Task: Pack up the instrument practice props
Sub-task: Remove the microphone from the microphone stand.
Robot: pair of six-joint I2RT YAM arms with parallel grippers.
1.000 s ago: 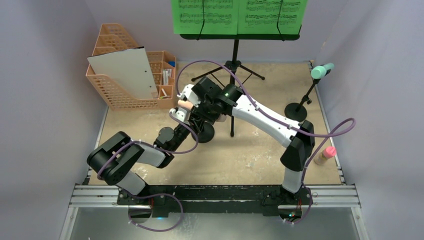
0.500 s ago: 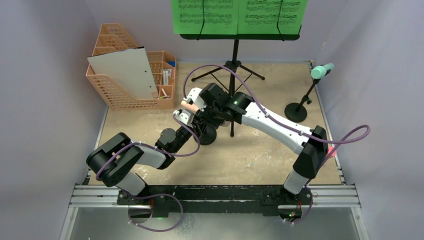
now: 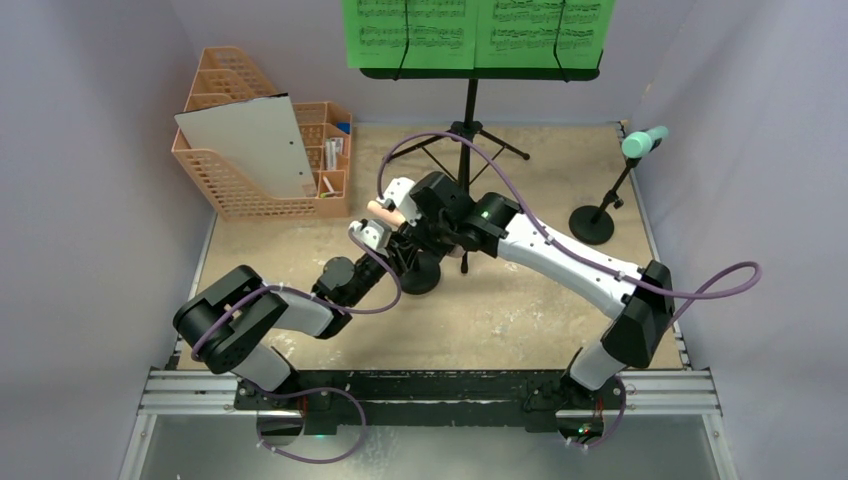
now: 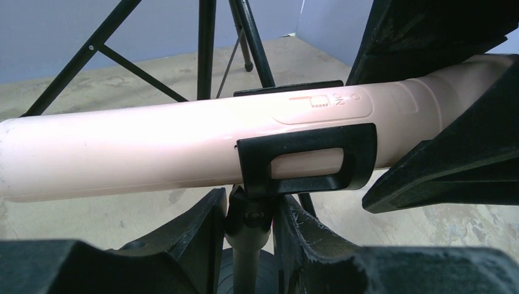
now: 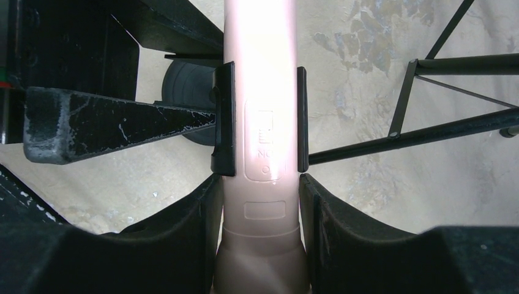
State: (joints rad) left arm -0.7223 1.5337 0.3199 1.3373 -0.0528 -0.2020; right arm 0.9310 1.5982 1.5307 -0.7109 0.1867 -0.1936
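My right tool [image 5: 260, 205] is closed on the pink microphone [image 5: 260, 92], which sits in the holder clip [image 4: 306, 136] just ahead. My left tool [image 4: 248, 215] pinches the stem [image 4: 246, 260] beneath. A skewed pull could wrench that stem loose.

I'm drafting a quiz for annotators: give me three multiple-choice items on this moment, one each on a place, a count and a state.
1. Where is the mint microphone?
A. on its round-based stand at the table's right rear
B. flat at the table's middle
C. under the table

2. How many green sheet-music pages rest on the music desk?
A. one
B. two
C. four

3. The pink microphone is:
A. loose on the table
B. in its black clip holder, gripped by the right end effector
C. fallen off the table

Answers:
1 A, it sits atop the stand there.
2 B, two lie side by side.
3 B, the wrist views show both closed around it.
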